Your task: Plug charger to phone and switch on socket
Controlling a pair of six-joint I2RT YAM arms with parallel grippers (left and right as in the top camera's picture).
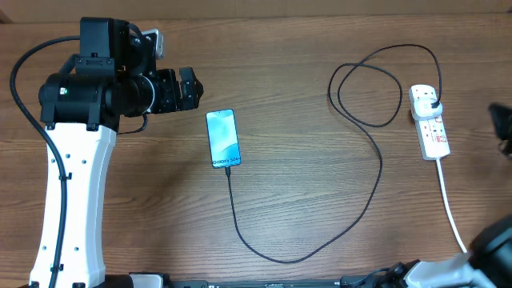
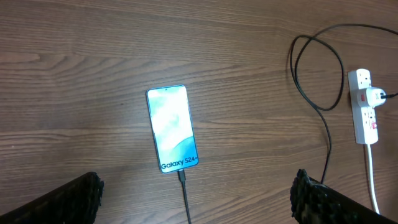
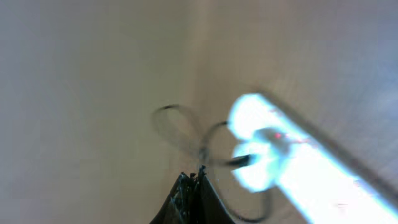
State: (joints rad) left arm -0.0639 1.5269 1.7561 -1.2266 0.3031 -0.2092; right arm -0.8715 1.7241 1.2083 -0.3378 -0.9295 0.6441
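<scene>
The phone (image 1: 223,138) lies lit blue-teal on the table, also seen in the left wrist view (image 2: 171,129). The black charger cable (image 1: 364,204) has its tip in the phone's near end (image 2: 181,176) and its plug in the white socket strip (image 1: 430,122), (image 2: 364,106). My left gripper (image 1: 190,88) is open and empty, up left of the phone, its fingers wide apart (image 2: 196,199). My right gripper (image 3: 194,177) is shut and empty; the strip (image 3: 292,165) lies to its left. Only its edge shows overhead (image 1: 502,126).
The strip's thick white cord (image 1: 450,210) runs to the table's front right edge. The charger cable loops left of the strip (image 1: 368,88). The left arm's white base (image 1: 72,200) stands at the left.
</scene>
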